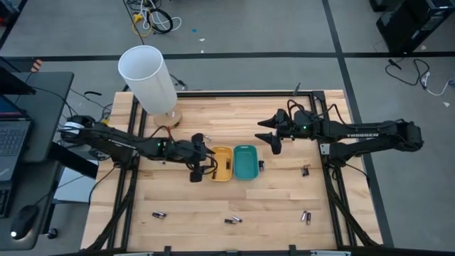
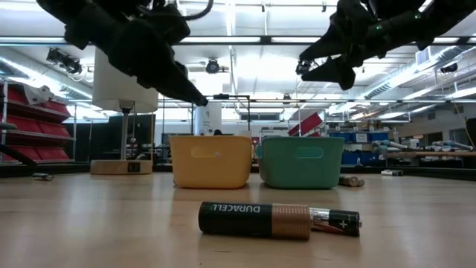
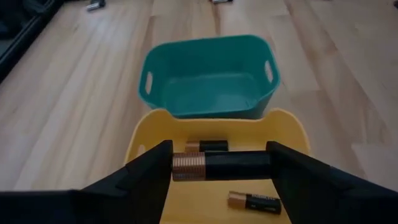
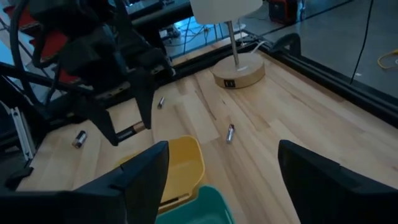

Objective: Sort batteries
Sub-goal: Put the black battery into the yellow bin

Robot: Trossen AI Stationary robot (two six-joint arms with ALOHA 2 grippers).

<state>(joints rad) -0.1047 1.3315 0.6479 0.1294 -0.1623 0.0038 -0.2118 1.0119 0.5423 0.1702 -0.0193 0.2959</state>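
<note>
Pale wooden tabletop (image 1: 234, 114) carries a yellow rectangular plastic tray (image 1: 221, 163) and, touching its right side, a teal rectangular plastic tray (image 1: 245, 162). From above, small dark cylindrical batteries (image 1: 158, 214) lie scattered along the near edge and right side. The left gripper (image 1: 201, 165) hangs at the yellow tray's left rim; the right gripper (image 1: 268, 132) hovers released, just beyond the teal tray's far right corner.

At table height, a black-and-copper battery (image 2: 279, 220) lies nearest the camera, both trays standing behind it.

The left wrist view shows the grip: the left gripper (image 3: 221, 167) is clenched on a black-and-copper cell (image 3: 217, 167), pinched end to end above the yellow tray, where two more cells (image 3: 254, 201) rest; the teal tray looks empty.

The right wrist view shows the right gripper (image 4: 222, 163) with nothing between its spread fingers.

Such cells are likely stiff, dense and smooth, prone to rolling; gripping across the middle of the barrel seems safest.
</note>
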